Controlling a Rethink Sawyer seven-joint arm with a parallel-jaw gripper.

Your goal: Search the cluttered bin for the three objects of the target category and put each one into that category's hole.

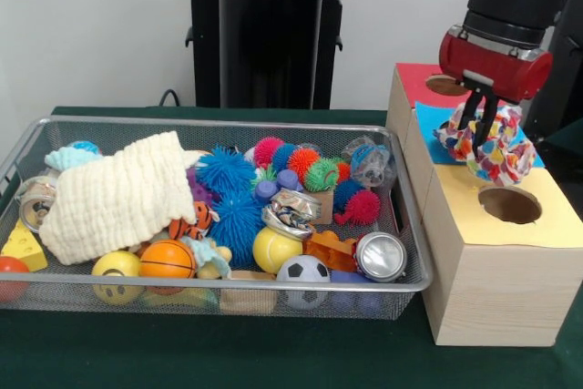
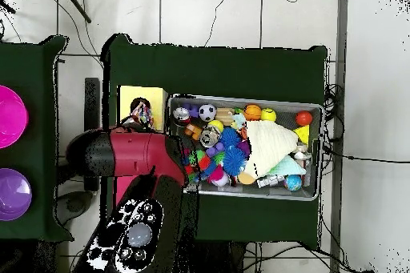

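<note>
My gripper (image 1: 479,130) hangs over the wooden box (image 1: 492,289) at the right, shut on a crumpled multicoloured patterned cloth (image 1: 496,150). The cloth dangles above the box's blue middle section (image 1: 428,125) and hides the hole there. In the overhead view the same cloth (image 2: 142,114) shows over the yellow section (image 2: 134,96), with the red arm (image 2: 132,154) just below it. In the wire bin (image 1: 401,225), a cream waffle cloth (image 1: 118,193) lies over the left half, and a pale blue cloth (image 1: 68,158) peeks out behind it.
The box has a red section with a hole (image 1: 444,85) at the back and a yellow section with an open hole (image 1: 508,205) in front. The bin holds several spiky balls (image 1: 226,172), a soccer ball (image 1: 303,271), cans (image 1: 381,256) and a crumpled wrapper (image 1: 290,209).
</note>
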